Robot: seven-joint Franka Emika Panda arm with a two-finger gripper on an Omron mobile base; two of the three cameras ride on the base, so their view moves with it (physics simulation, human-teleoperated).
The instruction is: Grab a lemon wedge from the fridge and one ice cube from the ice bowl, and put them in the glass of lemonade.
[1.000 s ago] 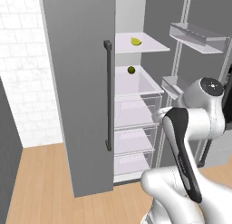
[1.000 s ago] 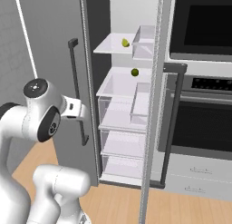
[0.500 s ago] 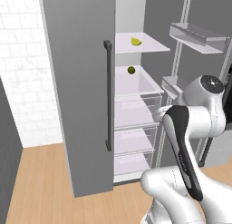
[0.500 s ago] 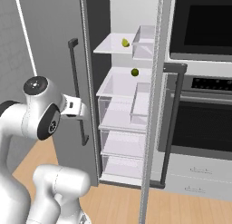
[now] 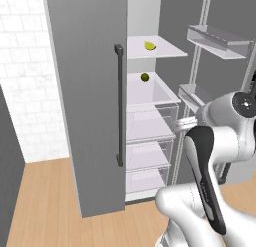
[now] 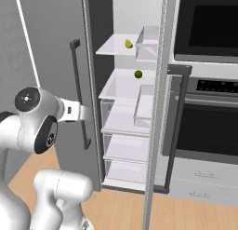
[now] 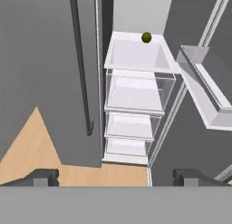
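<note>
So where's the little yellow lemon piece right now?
The small yellow lemon wedge lies on the top white shelf of the open grey fridge, one shelf above the small dark green round fruit, in both base views.

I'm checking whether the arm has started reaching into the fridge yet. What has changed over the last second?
Only the arm moved slightly. The white arm's gripper is open and empty, facing the open grey two-door fridge. The small yellow lemon wedge lies on the upper white shelf, and the small dark green round fruit sits on the shelf below.
</note>
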